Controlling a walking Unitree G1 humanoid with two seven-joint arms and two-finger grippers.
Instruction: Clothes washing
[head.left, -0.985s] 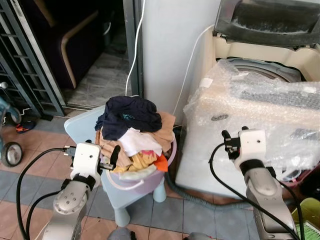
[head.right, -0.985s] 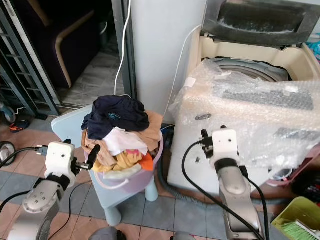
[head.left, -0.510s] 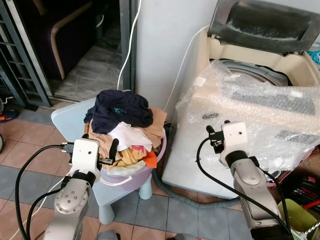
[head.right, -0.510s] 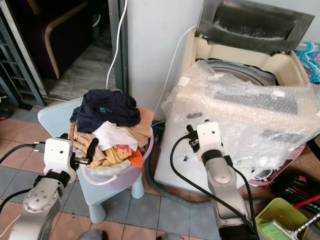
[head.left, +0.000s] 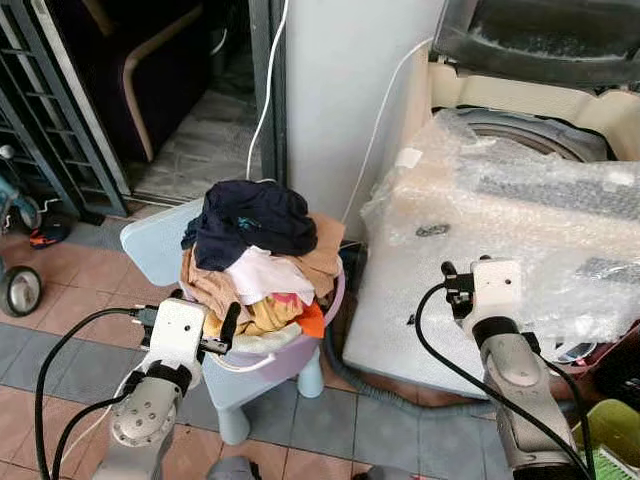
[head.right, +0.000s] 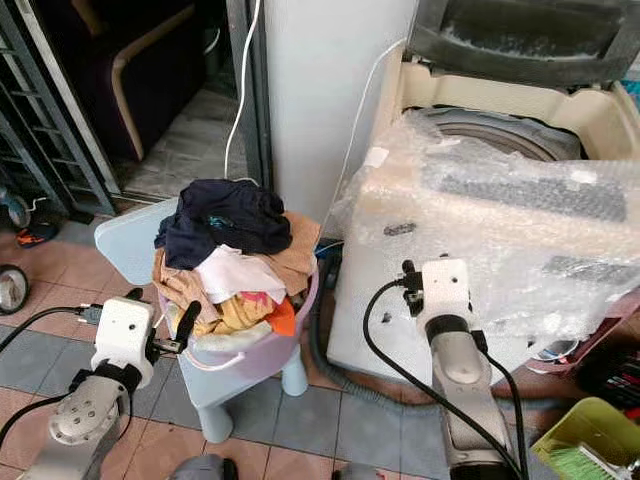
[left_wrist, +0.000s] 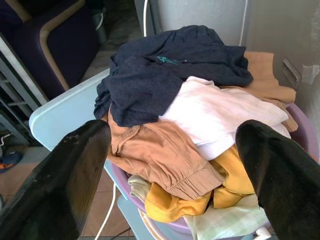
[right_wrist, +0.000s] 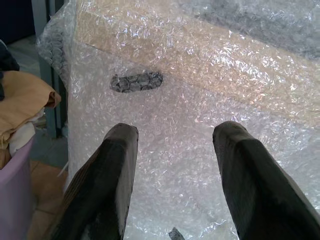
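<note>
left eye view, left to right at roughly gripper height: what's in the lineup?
Small black wheel at the left edge → left gripper, open → purple plastic basin heaped with clothes on a pale blue plastic stool → right gripper, open → white top-loading washing machine wrapped in bubble wrap.

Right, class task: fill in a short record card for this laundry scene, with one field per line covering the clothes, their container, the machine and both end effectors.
clothes: heaped pile, dark navy garment on top, white, tan and yellow pieces beneath
container: round lilac plastic basin on a pale blue plastic stool
machine: cream top-loading washing machine, lid raised, front wrapped in clear bubble wrap
left end effector: open, facing the clothes pile
right end effector: open, facing the bubble wrap
</note>
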